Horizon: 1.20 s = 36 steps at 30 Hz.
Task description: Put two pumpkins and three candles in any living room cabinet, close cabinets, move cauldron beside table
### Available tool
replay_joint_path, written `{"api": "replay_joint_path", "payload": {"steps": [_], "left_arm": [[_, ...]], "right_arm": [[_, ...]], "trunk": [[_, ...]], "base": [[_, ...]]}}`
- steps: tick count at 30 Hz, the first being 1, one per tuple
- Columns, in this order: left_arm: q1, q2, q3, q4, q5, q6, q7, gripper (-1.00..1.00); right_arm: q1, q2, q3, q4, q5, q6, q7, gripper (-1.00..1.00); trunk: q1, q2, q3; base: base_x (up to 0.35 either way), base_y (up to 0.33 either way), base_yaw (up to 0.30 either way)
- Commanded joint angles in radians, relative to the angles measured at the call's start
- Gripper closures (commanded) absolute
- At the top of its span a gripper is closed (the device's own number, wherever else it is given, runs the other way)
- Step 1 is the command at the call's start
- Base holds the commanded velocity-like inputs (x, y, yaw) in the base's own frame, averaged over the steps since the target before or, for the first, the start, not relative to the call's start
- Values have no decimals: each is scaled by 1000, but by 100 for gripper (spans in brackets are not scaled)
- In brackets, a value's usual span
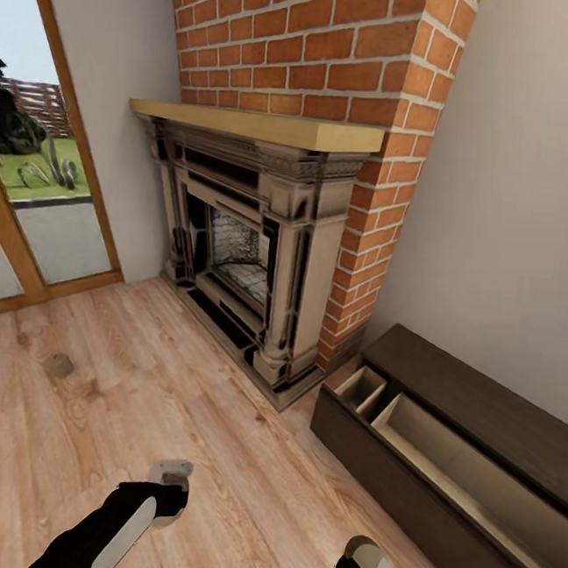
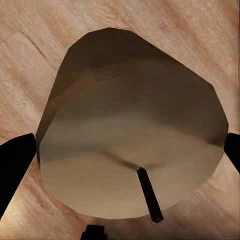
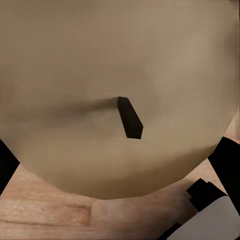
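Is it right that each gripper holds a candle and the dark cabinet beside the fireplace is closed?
Not quite. The cabinet is open: the head view shows its pale compartments exposed. The left gripper and right gripper do each hold a candle.

This is a living room in a home. A red brick chimney breast [image 1: 332,51] rises up the wall, and below it stands an ornate stone fireplace [image 1: 252,258] with a pale wooden mantel shelf [image 1: 258,126] and a dark firebox. The floor [image 1: 85,402] is light wood planking. At one side a wood-framed glass door [image 1: 30,193] looks out on grass, a fence and what may be garden plants, though they are too small to be sure. Against the plain pale wall [image 1: 523,197] sits a long, low dark-brown cabinet [image 1: 473,403], with a pale-lined compartment standing open.
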Motion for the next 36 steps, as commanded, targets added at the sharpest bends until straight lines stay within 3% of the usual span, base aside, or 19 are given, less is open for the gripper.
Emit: {"api": "replay_joint_path", "payload": {"steps": [1,27,36], "left_arm": [[0,2,-4,-2,10,2,10,100],[-1,0,-5,-3,11,3,9,100],[0,0,-5,-3,12,3,9,100]], "right_arm": [[-1,0,3,-1,-2,2,-6,100],[-1,-1,4,-1,-2,5,-5,100],[-1,-2,2,1,0,7,47,100]], "trunk": [[0,-1,-1],[0,-1,-1],[0,-1,-1]], "base": [[0,0,-285],[0,0,-285],[0,0,-285]]}}
